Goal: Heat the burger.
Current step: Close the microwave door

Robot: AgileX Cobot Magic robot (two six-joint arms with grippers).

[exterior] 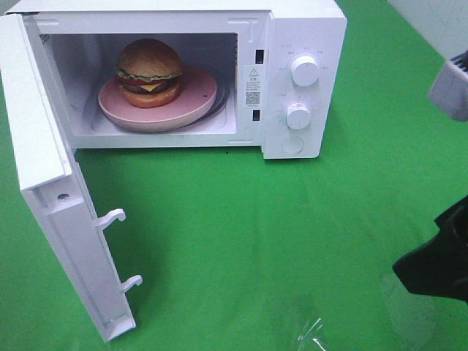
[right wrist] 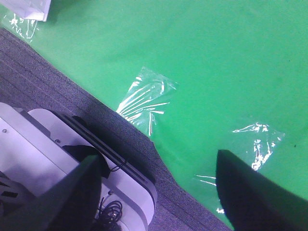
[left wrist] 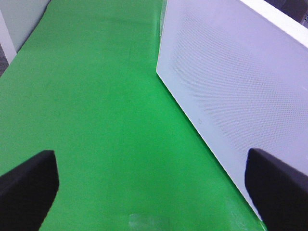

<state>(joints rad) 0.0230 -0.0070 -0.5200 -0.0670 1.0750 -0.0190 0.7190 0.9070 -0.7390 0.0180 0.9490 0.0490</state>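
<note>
Already the burger [exterior: 150, 72] sits on the pink plate [exterior: 197, 99] inside the microwave [exterior: 307, 29], whose door [exterior: 51, 205] stands open. The left tool [left wrist: 154, 192], spread wide and empty, hovers just beside the door's outer face, probably to swing it shut; the right tool [right wrist: 163, 192], likewise parted, hangs clear.

Exterior high: microwave [exterior: 292, 44] top clipped at 12 o'clock, its door [exterior: 51, 183] runs off frame at 9. Lettering round the knobs [exterior: 305, 70] and on the warning sticker [exterior: 253, 77] is too small to read. The burger [exterior: 150, 62] covers part of the pink plate [exterior: 197, 91]. The right arm [exterior: 439, 259] is a dark blurred shape cut off at 4 o'clock. A grey object [exterior: 453, 88] at 2 is also cut, can't tell what it is. Wrist views: left gripper [left wrist: 150, 161] and right gripper [right wrist: 159, 159] both cropped, fingers [left wrist: 269, 187] run out of frame, only blurry dark tips show.
</note>
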